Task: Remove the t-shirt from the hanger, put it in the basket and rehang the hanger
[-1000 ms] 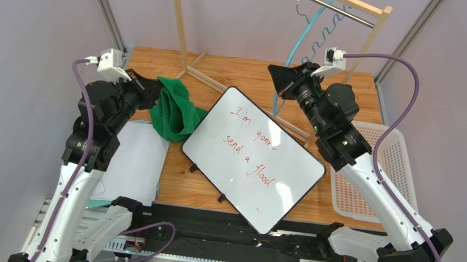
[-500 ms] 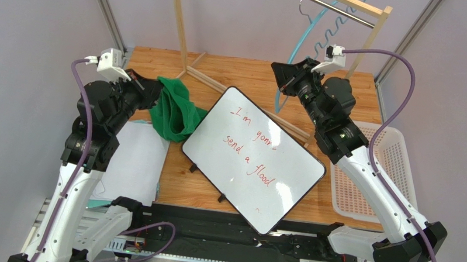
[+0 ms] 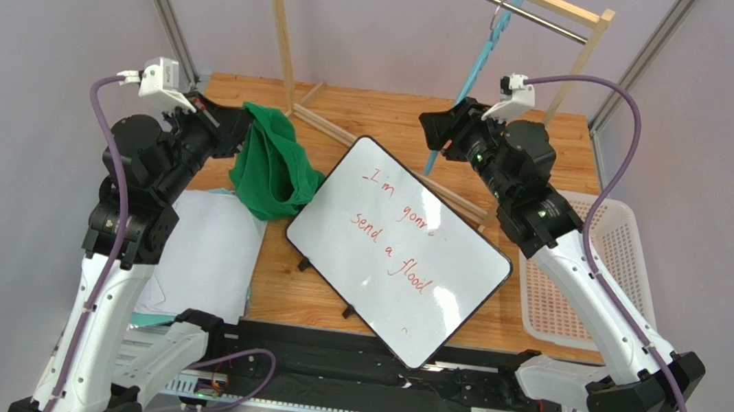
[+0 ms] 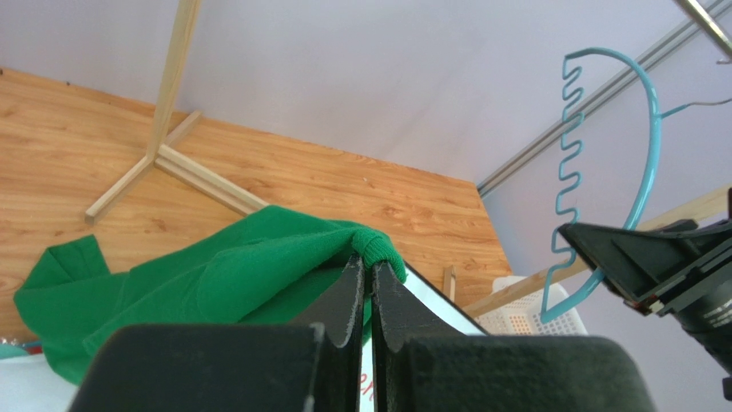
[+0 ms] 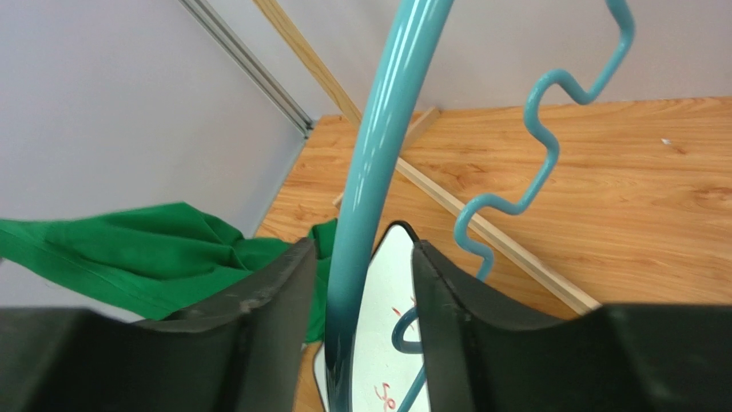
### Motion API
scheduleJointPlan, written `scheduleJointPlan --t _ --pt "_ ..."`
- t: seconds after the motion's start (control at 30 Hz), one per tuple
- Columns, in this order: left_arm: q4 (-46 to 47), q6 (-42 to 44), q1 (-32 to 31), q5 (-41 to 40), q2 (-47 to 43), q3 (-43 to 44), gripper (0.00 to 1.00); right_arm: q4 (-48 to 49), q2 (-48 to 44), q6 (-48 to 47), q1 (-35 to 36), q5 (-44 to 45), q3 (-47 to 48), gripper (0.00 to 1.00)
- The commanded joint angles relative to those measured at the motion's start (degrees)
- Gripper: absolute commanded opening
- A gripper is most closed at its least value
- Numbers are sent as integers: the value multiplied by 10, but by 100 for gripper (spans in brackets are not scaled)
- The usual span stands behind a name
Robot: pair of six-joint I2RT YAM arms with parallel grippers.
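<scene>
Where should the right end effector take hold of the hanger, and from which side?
Grip the smooth curved arm of the hanger, not its wavy lower bar. The arm hangs nearly upright and is a plain round tube, so probably come in level from the robot's side, one finger on each side. The right end effector stands open around it.

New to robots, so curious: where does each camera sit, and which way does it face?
Top external: above and behind, looking down on the table; both arms show.
Left wrist: behind the left gripper, shut on the t-shirt, facing the hanger.
Right wrist: behind the right gripper, open around the hanger.
All share t-shirt and hanger.
</scene>
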Motion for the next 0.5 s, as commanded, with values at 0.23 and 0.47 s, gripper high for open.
scheduleJointPlan --t 0.23,0.47 --pt "26 26 2 -2 65 131 0 -166 -83 -84 6 -10 36 82" --pt "32 31 2 6 85 171 0 -275 -106 -126 38 45 75 100"
